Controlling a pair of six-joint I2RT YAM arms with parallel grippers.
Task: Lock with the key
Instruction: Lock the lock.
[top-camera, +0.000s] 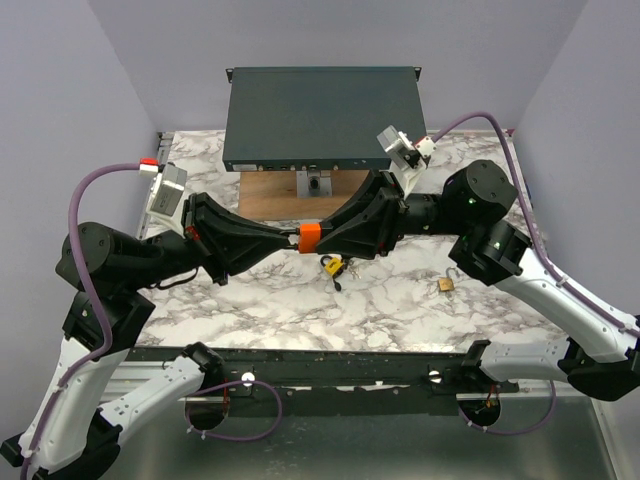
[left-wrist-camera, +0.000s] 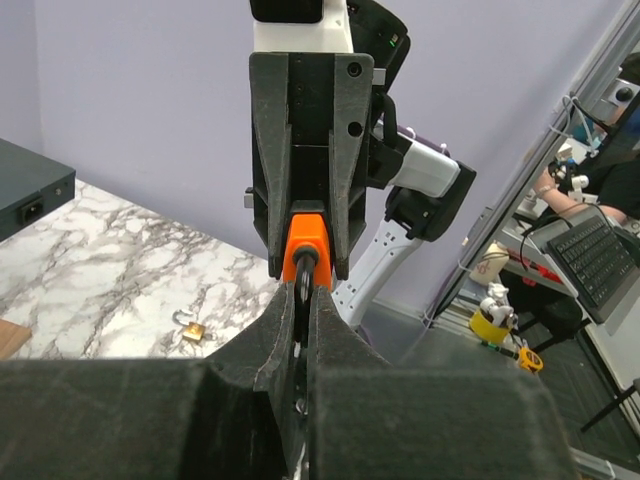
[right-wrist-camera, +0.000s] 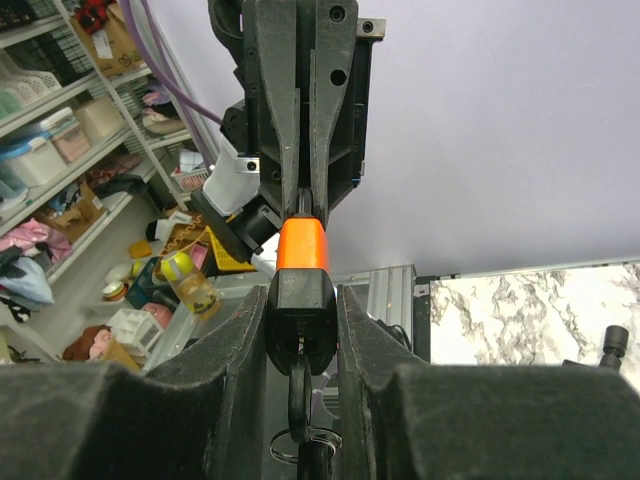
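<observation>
A padlock's bright orange body (top-camera: 308, 237) is held in the air between my two grippers, which meet tip to tip over the middle of the table. My right gripper (right-wrist-camera: 302, 305) is shut on a black block joined to the orange body (right-wrist-camera: 302, 243). A ring with a dark key (right-wrist-camera: 300, 440) hangs below it. My left gripper (left-wrist-camera: 303, 295) is shut on a thin dark part running into the orange body (left-wrist-camera: 304, 245). Just under the grippers is a yellow-bodied padlock (top-camera: 333, 265) with dark keys; whether it hangs or lies on the table I cannot tell.
A small brass padlock (top-camera: 447, 283) with its shackle open lies on the marble table (top-camera: 300, 310) to the right; it also shows in the left wrist view (left-wrist-camera: 190, 328). A dark flat box (top-camera: 320, 115) stands at the back, above a wooden board (top-camera: 280, 195) and a small metal stand (top-camera: 318, 183).
</observation>
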